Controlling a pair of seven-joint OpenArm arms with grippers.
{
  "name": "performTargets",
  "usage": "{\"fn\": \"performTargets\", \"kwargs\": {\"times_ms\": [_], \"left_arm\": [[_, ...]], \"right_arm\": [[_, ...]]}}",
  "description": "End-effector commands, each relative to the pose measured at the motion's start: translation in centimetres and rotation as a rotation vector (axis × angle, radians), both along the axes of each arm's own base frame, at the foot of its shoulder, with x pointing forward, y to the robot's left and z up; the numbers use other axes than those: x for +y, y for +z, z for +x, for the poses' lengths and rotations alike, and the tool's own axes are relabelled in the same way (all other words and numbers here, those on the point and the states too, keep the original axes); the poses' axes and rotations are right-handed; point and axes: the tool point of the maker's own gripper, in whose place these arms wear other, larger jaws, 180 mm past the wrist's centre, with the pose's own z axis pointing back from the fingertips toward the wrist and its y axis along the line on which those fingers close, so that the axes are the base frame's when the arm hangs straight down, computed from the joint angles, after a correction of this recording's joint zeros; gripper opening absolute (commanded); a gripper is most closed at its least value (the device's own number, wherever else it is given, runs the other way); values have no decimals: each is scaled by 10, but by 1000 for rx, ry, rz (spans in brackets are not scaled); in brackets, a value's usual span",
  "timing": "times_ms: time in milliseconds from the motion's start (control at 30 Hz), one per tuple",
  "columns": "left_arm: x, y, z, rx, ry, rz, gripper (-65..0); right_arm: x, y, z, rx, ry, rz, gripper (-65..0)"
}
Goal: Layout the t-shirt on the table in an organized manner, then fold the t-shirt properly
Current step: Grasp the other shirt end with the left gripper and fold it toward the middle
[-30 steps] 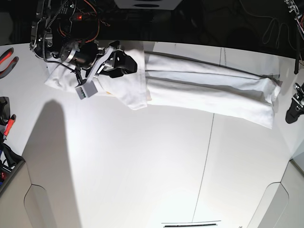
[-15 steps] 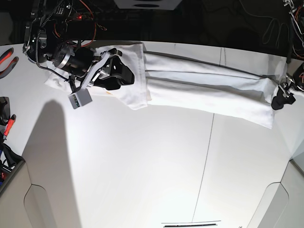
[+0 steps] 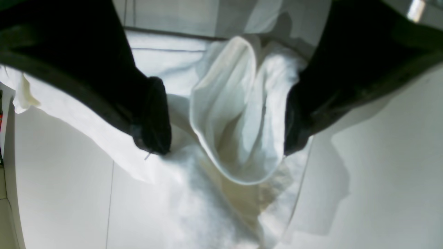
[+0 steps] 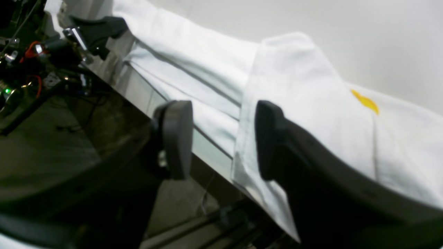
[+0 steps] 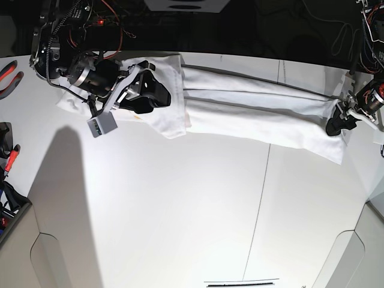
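The white t-shirt (image 5: 252, 111) lies folded into a long narrow strip across the far side of the table (image 5: 180, 204). My right gripper (image 5: 155, 95) sits over its left part, where a flap is folded over. In the right wrist view this gripper (image 4: 221, 138) is open, its fingers straddling the flap's edge of the t-shirt (image 4: 304, 90), near a small yellow print spot (image 4: 365, 101). My left gripper (image 5: 336, 126) is at the strip's right end. It is open wide (image 3: 225, 131), with a bunched loop of the t-shirt (image 3: 228, 103) standing loose between the fingers.
Red-handled pliers (image 5: 7, 75) and other tools (image 5: 6, 162) lie at the left edge. A thin dark seam (image 5: 261, 198) runs across the table. Cables and electronics (image 5: 102, 24) hang behind the far edge, beside the right arm.
My left gripper came in from the right edge onto the shirt's right end and opened wide. My right gripper drew back a little to the left over the flap.
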Motion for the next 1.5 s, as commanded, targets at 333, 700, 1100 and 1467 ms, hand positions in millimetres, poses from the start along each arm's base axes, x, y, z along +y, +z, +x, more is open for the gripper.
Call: {"fn": "performTargets", "kwargs": {"times_ms": [333, 700, 1100, 1467], "left_arm": [[5, 28, 16, -95, 40, -85, -650], [-32, 80, 11, -137, -85, -392, -650], [-132, 103, 7, -217, -313, -421, -650], [-212, 85, -5, -121, -521, -501, -650]], "right_arm": [[1, 11, 7, -51, -9, 22, -382], [-63, 21, 47, -154, -148, -122, -440], [-147, 24, 46, -148, -394, -191, -440], [-154, 25, 45, -150, -417, -191, -440]]}}
